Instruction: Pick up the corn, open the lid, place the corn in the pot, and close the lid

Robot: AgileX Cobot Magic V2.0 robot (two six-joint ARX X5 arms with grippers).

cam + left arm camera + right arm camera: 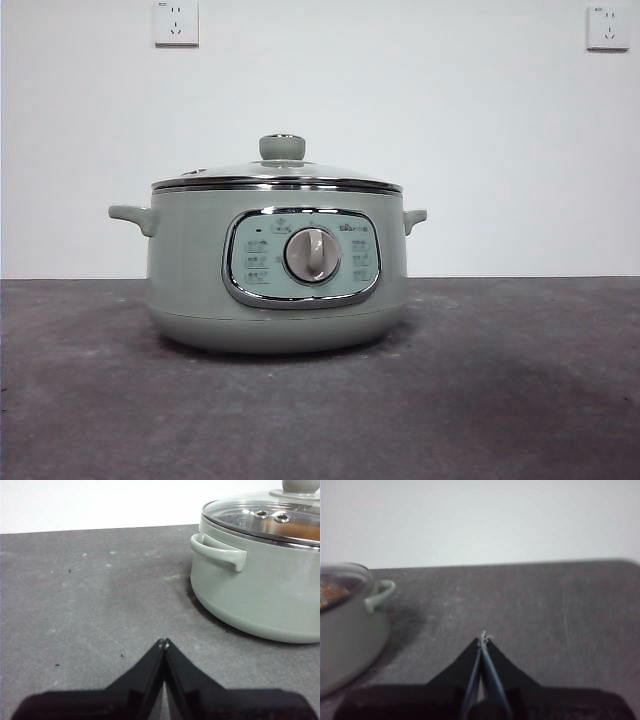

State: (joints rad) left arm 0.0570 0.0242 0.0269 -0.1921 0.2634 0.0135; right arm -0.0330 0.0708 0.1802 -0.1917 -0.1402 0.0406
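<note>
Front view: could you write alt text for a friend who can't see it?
A sage-green electric pot stands on a dark grey table, its glass lid closed, a silver dial facing forward. Behind it is a white wall with two sockets; no arms show.

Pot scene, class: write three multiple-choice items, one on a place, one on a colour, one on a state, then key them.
1. Where is the lid?
A on the pot
B on the table
C in a gripper

2. What colour is the lid's knob?
A red
B sage green
C black

3. How does the left gripper stand?
A shut
B wide open
C clamped on the knob

Key: 1 A, its steel rim sits on the pot's top. 2 B, it matches the pot. 3 A, the jaws meet over the bare table.
</note>
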